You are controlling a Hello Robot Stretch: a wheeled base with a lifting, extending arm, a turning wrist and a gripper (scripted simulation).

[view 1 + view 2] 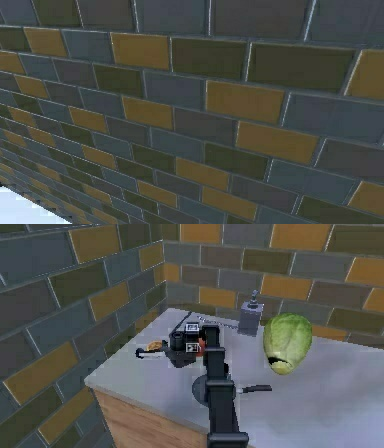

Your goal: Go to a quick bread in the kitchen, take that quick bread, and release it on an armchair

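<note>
Ahead, a brick wall [200,100] in grey, blue and ochre runs across the forward view. In the arm side view the arm [220,389] rises from the bottom edge over a grey-topped bench [320,409]. The claw [148,350] sits centre-left, right at a small orange-brown lump [153,345], with no telling its grip or whether it holds anything. Right of centre stands a green lettuce [287,342], with a grey bottle [251,316] up and left of it.
</note>
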